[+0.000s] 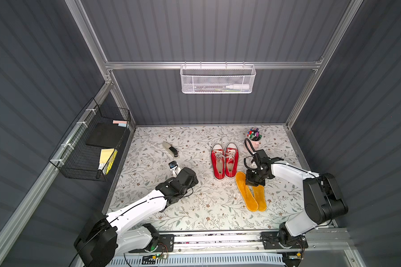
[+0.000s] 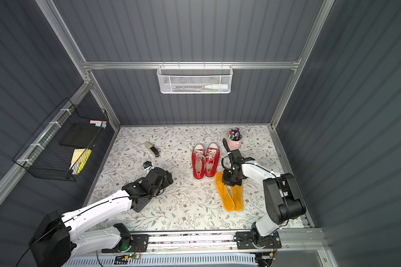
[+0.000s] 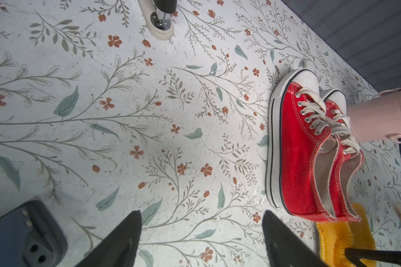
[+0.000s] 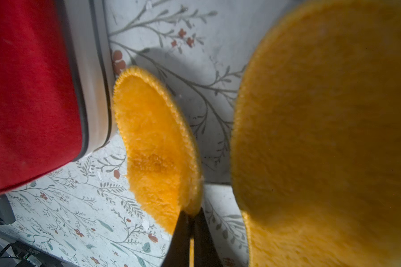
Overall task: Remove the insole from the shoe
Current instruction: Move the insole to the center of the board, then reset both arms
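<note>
The insole (image 4: 153, 138) is fluffy and orange-yellow with a stitched rim. It is out of the shoes (image 1: 230, 165) and lies flat on the tabletop (image 1: 195, 208), one end just beside a red heel. The right pincer (image 4: 191, 213) is closed tight on its edge. A second insole (image 1: 261, 198) lies alongside it, touching. Both shoes stand side by side, laced, with their grey lining showing. The left pincer (image 3: 202, 215) is spread wide and holds nothing, low over bare tabletop, well apart from the shoes.

A pink cup (image 1: 254, 136) holds coloured markers. A white mesh basket (image 1: 217, 79) on the back rail holds a white marker. A black wire basket (image 1: 90, 143) on the side wall holds a dark pad and sticky notes. A stapler (image 1: 170, 149) lies on the floral tabletop. Ribbed dark grey walls in an aluminium frame enclose it.
</note>
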Motion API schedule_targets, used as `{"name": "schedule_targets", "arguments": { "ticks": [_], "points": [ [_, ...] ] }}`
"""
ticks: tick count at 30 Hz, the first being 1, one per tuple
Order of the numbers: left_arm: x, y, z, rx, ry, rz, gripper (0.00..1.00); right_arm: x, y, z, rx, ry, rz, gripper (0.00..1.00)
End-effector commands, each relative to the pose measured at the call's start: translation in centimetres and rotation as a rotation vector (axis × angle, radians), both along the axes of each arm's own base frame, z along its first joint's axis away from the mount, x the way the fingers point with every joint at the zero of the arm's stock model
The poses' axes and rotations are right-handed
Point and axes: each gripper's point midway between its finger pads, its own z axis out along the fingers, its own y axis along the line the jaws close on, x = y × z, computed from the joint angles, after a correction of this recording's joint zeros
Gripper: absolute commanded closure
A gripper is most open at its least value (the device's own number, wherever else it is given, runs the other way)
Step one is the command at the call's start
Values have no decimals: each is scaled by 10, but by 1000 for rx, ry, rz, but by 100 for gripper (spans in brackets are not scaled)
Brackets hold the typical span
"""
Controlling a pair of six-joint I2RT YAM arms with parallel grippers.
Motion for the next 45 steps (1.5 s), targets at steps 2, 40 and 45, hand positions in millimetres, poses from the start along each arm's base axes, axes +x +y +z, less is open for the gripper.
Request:
{"name": "schedule_targets", "arguments": {
  "ticks": [2,40,45],
  "points": [
    [-2,8,-3,22,5,20,16,-12,0,-4,27,33,-42,100],
    [48,83,8,496,-51,0,1,46,-125,143,-437,-721,-260,12],
    [61,119,-8,636,-83,23,1,81,-121,121,-531,-930,-95,11]
  ]
}}
